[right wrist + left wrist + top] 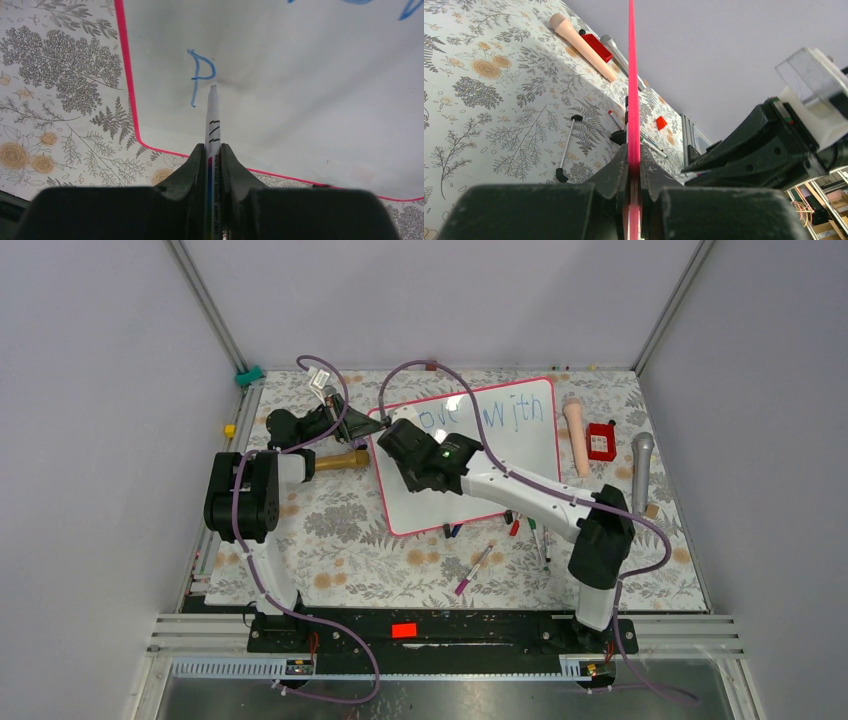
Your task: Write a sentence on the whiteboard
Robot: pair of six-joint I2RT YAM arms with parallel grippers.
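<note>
The whiteboard [520, 455] is held up above the flowered table, white with a pink-red rim. The sentence [500, 412] in blue marker reads "ove with" in its top row; my right arm hides part of it. In the right wrist view a blue "p" [200, 75] stands on the board [310, 90] near its corner. My right gripper [214, 150] is shut on a white whiteboard marker [212, 122], its tip just right of the "p". My left gripper [634, 162] is shut on the board's pink rim [631, 75], seen edge-on; it sits at the board's left edge [372, 430].
Several loose markers [475, 565] lie on the cloth in front of the board. A beige handle [575, 435], a red box [601, 440] and a grey microphone [641, 470] lie to the board's right. A wooden-handled tool [340, 460] lies left of the board.
</note>
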